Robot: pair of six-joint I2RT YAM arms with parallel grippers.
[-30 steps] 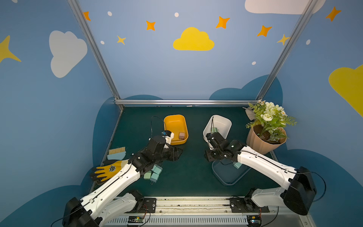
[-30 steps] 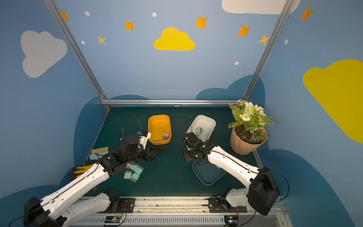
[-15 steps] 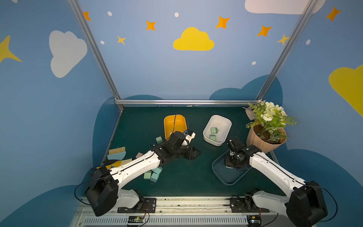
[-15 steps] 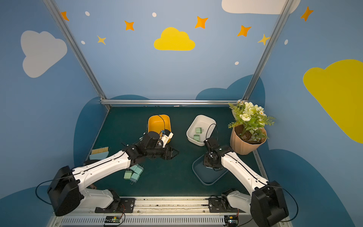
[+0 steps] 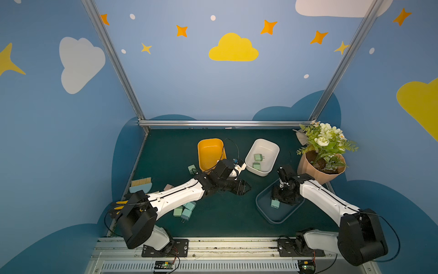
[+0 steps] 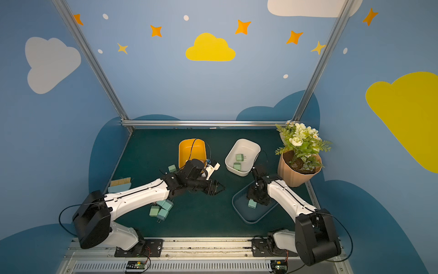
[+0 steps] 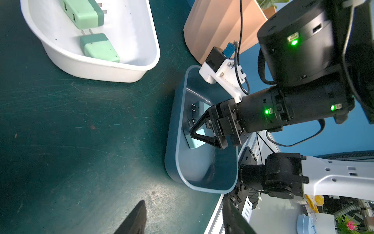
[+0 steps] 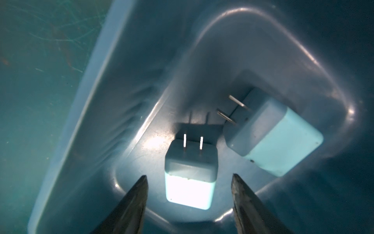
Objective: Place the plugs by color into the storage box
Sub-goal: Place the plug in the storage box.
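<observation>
Teal plug (image 8: 191,160) lies in the blue bin (image 8: 121,101) between the right gripper's (image 8: 189,176) parted jaws, untouched; the left gripper (image 7: 184,199) hovers spread, empty.

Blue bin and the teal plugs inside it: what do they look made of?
Blue bin: likely moulded plastic, semi-gloss; soft highlights follow its rounded inner corners. Teal plugs: seemingly matte plastic shells, two-tone, no sharp glare; their prongs look like bare metal, shining bright.

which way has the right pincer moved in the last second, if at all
Yes. The right pincer has moved away from the white bin, toward the robot's base, and now hangs open in the blue bin over a teal plug.
</observation>
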